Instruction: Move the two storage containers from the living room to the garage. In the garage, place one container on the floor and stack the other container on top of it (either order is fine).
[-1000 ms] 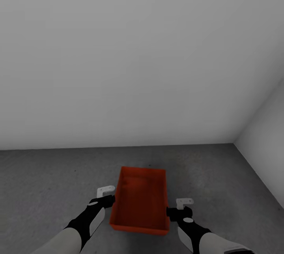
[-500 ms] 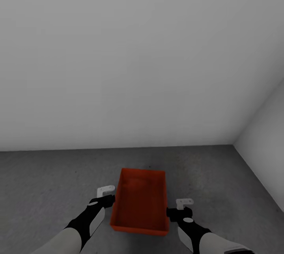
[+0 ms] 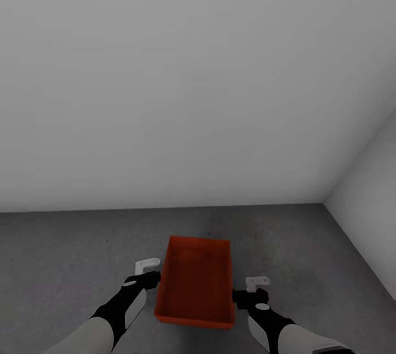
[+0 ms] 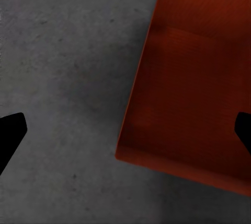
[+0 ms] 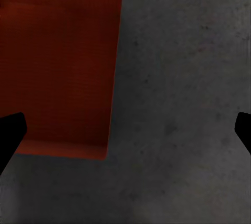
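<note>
Orange-red, topless rectangular plastic storage container (image 3: 195,285) with slightly tapered walls, low in the head view's middle, between the two arms and over the dark grey, mottled concrete floor (image 3: 66,255). Whether resting on that floor or hanging just above it: cannot tell. Nothing inside the container, its bare orange bottom showing.

Left gripper (image 3: 147,272) just beside the container's left long wall, near the rim, black wrist and white bracket behind it. From the left wrist view, gripper (image 4: 125,135) wide open, one dark fingertip (image 4: 10,130) over bare concrete, the other (image 4: 243,130) over the container's interior (image 4: 193,93); rim wall lying between them, nothing clamped.

Right gripper (image 3: 247,291) just beside the right long wall, toward the container's near corner. From the right wrist view, gripper (image 5: 125,135) likewise spread wide, one fingertip (image 5: 10,132) over the orange bottom (image 5: 57,62), the other (image 5: 243,130) over the floor (image 5: 183,104); no hold on anything.

Beyond the container, plain pale grey wall (image 3: 181,79) meeting the floor, with a second wall (image 3: 368,216) forming a corner at the right.
</note>
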Available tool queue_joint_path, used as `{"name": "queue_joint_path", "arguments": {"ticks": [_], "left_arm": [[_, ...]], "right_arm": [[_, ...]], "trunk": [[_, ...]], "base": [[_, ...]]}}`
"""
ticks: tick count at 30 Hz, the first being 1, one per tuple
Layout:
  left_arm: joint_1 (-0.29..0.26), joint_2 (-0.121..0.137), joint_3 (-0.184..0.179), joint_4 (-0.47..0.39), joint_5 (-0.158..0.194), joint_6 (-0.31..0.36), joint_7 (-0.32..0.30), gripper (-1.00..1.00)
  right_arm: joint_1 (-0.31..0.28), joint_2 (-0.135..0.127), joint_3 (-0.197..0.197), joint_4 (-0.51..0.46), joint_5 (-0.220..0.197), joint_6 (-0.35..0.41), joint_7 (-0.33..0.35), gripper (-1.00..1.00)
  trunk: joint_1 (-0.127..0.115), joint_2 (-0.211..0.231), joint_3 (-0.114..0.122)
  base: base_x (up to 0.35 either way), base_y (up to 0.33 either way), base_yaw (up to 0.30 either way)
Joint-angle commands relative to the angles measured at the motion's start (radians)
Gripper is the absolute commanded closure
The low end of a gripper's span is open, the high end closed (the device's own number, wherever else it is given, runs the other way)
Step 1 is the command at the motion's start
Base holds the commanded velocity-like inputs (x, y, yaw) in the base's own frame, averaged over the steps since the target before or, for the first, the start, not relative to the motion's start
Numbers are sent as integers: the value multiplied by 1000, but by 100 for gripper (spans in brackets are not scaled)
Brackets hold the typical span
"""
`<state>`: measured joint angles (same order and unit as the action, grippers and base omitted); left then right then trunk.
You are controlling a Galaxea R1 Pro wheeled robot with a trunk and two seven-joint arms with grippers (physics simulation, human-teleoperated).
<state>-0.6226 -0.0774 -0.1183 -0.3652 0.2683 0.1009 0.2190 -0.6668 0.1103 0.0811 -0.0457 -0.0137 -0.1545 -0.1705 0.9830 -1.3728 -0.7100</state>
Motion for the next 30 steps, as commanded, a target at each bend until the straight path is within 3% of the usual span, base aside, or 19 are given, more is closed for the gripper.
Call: {"name": "queue_joint_path", "arguments": {"ticks": [1,30], "left_arm": [[0,1,-9,-2,9,5,8,-100],[0,2,-8,-3,9,3,8,-100]], "right_arm": [[-1,0,8,1,-2,-2,-5,-100],[-1,2,7,-10,0,-10,-19,-100]], "trunk": [[-4,7,2],[-115,210,93]], "base": [[0,0,0],[0,0,0]]}}
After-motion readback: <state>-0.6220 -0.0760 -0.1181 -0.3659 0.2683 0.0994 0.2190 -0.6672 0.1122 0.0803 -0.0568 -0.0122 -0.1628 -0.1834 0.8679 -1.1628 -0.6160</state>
